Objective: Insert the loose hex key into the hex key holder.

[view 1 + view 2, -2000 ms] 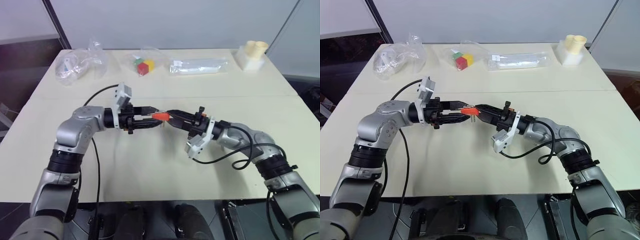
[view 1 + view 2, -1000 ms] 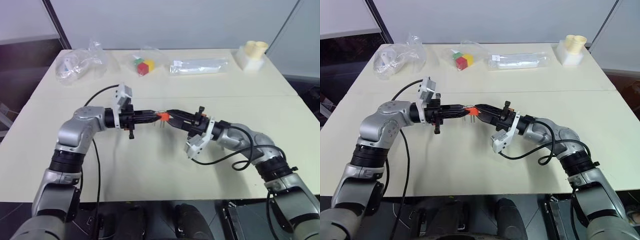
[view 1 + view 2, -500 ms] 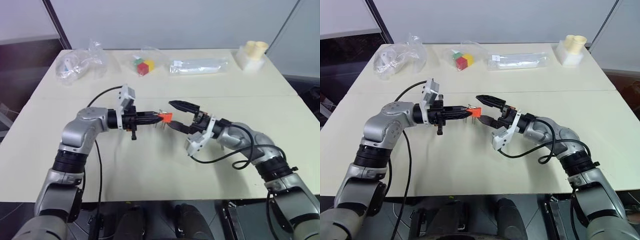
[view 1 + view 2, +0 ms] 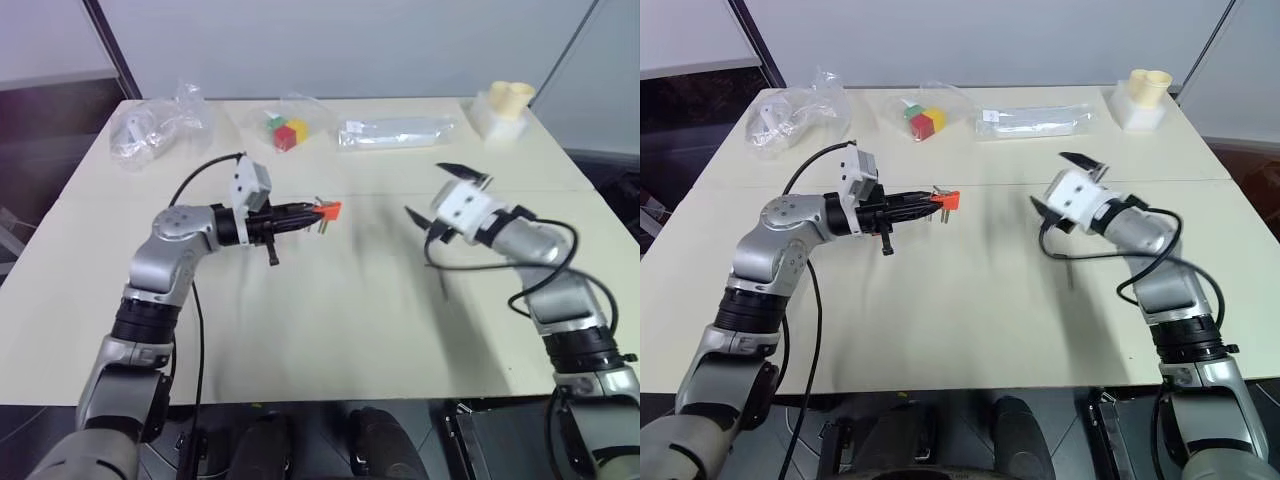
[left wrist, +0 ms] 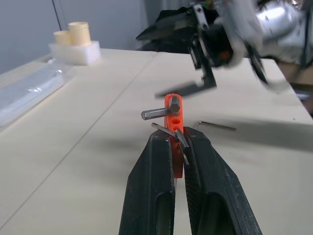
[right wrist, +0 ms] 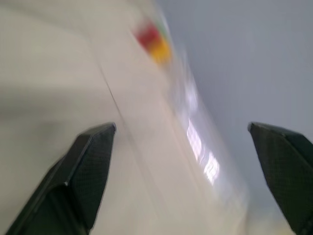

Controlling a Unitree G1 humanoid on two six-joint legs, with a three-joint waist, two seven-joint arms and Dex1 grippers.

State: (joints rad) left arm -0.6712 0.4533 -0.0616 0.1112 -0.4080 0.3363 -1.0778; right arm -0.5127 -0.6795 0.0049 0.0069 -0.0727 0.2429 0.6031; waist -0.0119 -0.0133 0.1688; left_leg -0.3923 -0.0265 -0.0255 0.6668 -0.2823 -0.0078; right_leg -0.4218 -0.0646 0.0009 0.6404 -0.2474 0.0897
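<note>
Cream table [image 4: 330, 330], pale grey wall [image 4: 350, 45]

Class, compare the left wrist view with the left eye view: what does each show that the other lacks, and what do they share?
Left wrist view: the round sockets in the hex key holder, close up.
Left eye view: the bag of coloured cubes and a crumpled clear bag at the table's far edge.
Shared: the left gripper shut on the holder, the open right gripper, the loose hex key lying on the table beneath it, and the cream cylinders.
</note>
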